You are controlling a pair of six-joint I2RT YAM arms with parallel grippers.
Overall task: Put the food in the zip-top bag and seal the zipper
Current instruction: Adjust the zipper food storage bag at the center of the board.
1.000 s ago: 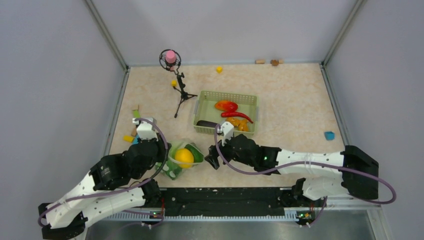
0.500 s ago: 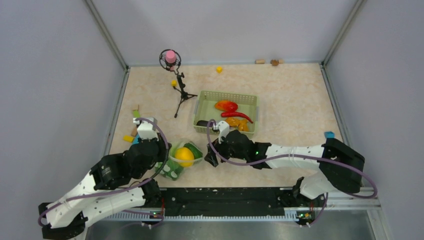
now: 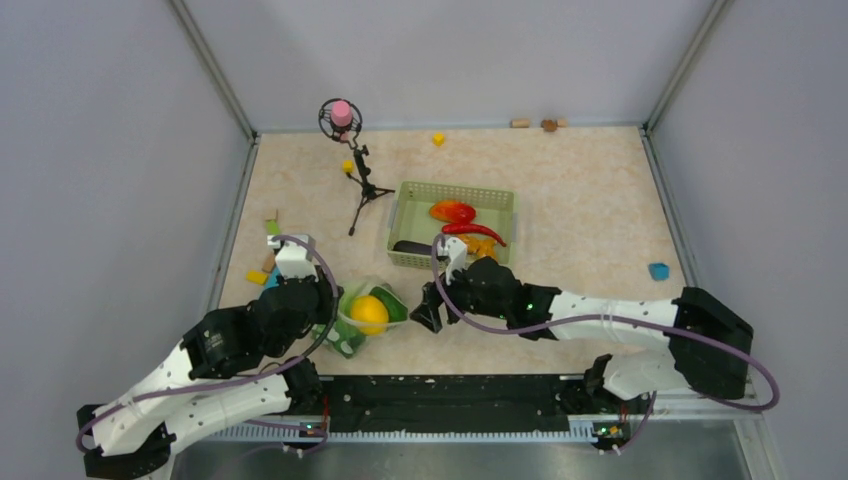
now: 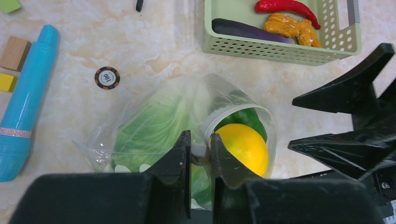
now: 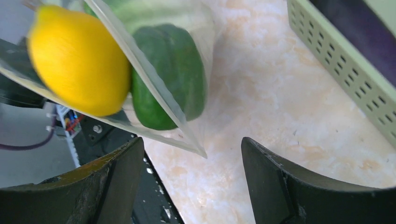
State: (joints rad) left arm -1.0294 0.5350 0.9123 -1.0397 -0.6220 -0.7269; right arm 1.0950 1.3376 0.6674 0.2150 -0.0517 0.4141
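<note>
The zip-top bag point(image 4: 93, 144) lies on the table near the front edge, its mouth facing right. Inside it are the pale green cabbage point(image 4: 154, 123), a green pepper point(image 5: 173, 74) and a yellow lemon point(image 4: 243, 147) at the mouth. My left gripper point(image 4: 200, 151) is shut on the zipper strip at the near side of the mouth. My right gripper point(image 5: 192, 144) is open and empty, just right of the bag's mouth, with a bag corner point(image 5: 189, 137) between its fingers. A red chili point(image 3: 475, 231), an eggplant point(image 4: 252, 31) and orange pieces point(image 4: 292, 28) lie in the green basket point(image 3: 455, 190).
A blue tube point(image 4: 28, 93), a poker chip point(image 4: 107, 77) and small blocks point(image 4: 14, 51) lie left of the bag. A small tripod point(image 3: 362, 185) stands behind, left of the basket. A blue block point(image 3: 658, 270) sits at the right and a yellow block point(image 3: 438, 138) at the back.
My right arm shifted a little beside the bag's mouth and its jaws narrowed slightly. The left gripper and the bag have not moved.
</note>
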